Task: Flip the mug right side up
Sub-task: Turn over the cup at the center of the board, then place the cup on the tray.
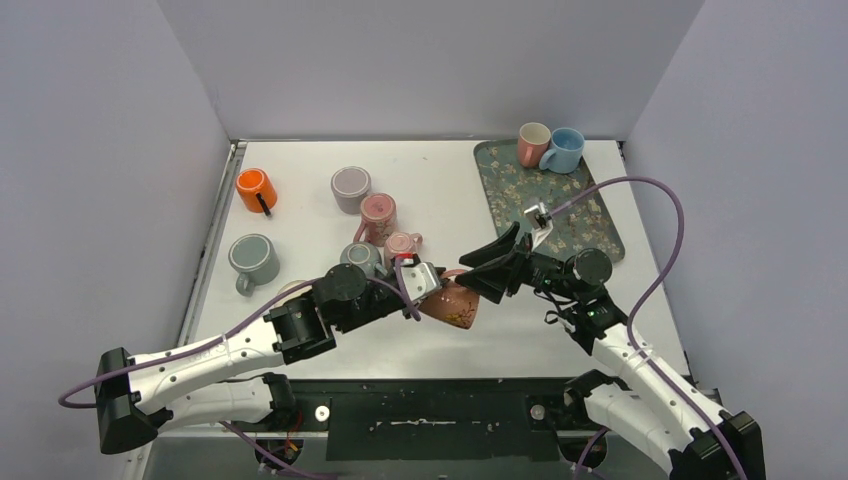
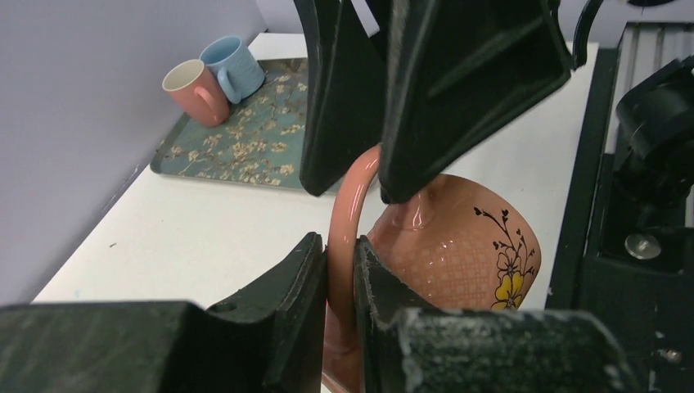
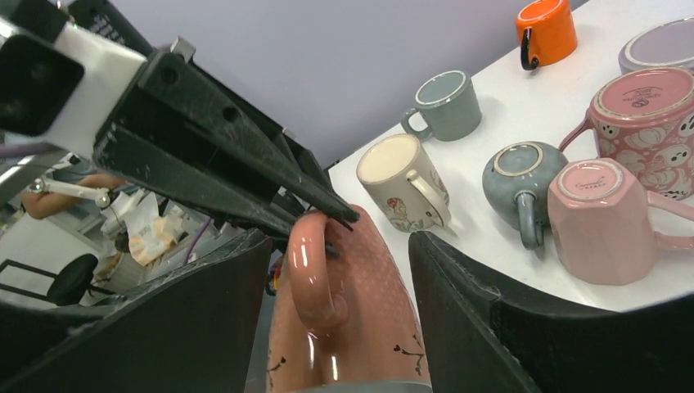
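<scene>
Two grippers meet on one mug, and the next move turns on how they share it. The left gripper [image 2: 340, 262] is pinched tight on the handle [image 2: 344, 214] of the salmon mug [image 2: 458, 246], its pads flat on either side of the loop. From that gripper the mug's body hangs forward and to its right, with the flower decal facing the left wrist camera.

The right gripper [image 3: 340, 246] comes in from the opposite side. Its jaws stand about half open and straddle the mug. In its own wrist view the body lies between the two fingers [image 3: 491, 319]. The mug's long axis seems to run roughly along those fingers, back toward the wrist, and the handle is on the side facing the camera. I see a gap on the right-hand finger's side. The other finger sits very close to the wall, and I cannot tell whether it touches. So only the left arm is holding anything.

I judge the mug tilted toward its side, not upright. I cannot tell which end is the mouth, or whether it rests on the table [image 1: 300, 150]. Both arms are equally near. To my mind the right jaws need to close on the body before the left lets go of the handle.
</scene>
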Controlling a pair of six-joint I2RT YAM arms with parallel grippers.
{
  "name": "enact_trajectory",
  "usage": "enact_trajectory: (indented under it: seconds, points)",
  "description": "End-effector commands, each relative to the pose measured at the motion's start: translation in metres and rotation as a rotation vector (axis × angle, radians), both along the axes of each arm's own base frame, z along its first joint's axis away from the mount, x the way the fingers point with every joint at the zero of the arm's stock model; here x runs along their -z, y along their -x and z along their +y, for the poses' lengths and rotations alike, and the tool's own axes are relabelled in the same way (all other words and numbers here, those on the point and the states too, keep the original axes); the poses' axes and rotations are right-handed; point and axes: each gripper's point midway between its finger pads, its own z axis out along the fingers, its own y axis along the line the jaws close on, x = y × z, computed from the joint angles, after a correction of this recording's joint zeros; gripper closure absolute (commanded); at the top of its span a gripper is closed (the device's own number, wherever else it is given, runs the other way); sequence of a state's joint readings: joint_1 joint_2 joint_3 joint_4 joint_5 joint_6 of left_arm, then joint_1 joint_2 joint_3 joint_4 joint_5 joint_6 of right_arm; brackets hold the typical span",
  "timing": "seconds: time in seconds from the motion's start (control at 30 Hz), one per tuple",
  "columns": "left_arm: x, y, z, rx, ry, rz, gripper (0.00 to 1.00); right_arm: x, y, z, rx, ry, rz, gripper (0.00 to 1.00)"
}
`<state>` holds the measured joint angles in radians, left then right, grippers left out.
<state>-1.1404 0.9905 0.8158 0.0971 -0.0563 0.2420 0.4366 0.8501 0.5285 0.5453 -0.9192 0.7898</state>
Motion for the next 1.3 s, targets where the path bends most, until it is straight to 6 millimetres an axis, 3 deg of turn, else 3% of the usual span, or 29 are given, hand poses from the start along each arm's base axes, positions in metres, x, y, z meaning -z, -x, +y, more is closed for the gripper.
enact_trajectory:
  seconds: [0.0, 0.1, 0.4, 0.6, 0.7, 0.83, 0.93, 1.0, 1.1, 1.27]
  points:
    - [-0.074, 0.008, -0.005, 0.044, 0.274, -0.041, 1.00, -0.003, 0.013, -0.001, -0.017, -0.004, -0.126, 0.37]
    - [-0.072, 0.007, -0.007, 0.041, 0.278, -0.039, 1.00, -0.004, 0.016, -0.002, -0.016, -0.017, -0.138, 0.40]
    - [-0.072, 0.007, -0.004, 0.037, 0.317, -0.033, 1.00, -0.010, 0.001, -0.005, 0.072, -0.019, -0.148, 0.64]
    - [-0.068, 0.008, -0.006, 0.042, 0.331, -0.023, 1.00, 0.002, -0.009, -0.002, 0.109, 0.014, -0.149, 0.67]
    - [-0.066, 0.007, -0.006, 0.038, 0.331, -0.020, 1.00, 0.004, -0.010, 0.000, 0.108, 0.022, -0.148, 0.82]
    - [-0.060, 0.005, -0.007, 0.026, 0.302, -0.007, 1.00, 0.013, -0.028, -0.007, 0.213, 0.085, -0.124, 1.00]
    - [-0.050, 0.002, -0.006, 0.009, 0.259, 0.008, 1.00, 0.012, -0.037, -0.011, 0.271, 0.088, -0.114, 1.00]
    - [-0.042, 0.002, -0.004, 0.001, 0.243, 0.018, 0.86, 0.006, -0.041, -0.013, 0.294, 0.085, -0.119, 1.00]
    - [-0.034, 0.004, -0.003, 0.008, 0.245, 0.026, 0.57, 0.004, -0.053, -0.018, 0.352, 0.133, -0.106, 1.00]
    - [-0.021, 0.002, -0.003, -0.006, 0.207, 0.037, 0.32, 0.013, -0.083, -0.037, 0.510, 0.310, -0.045, 1.00]
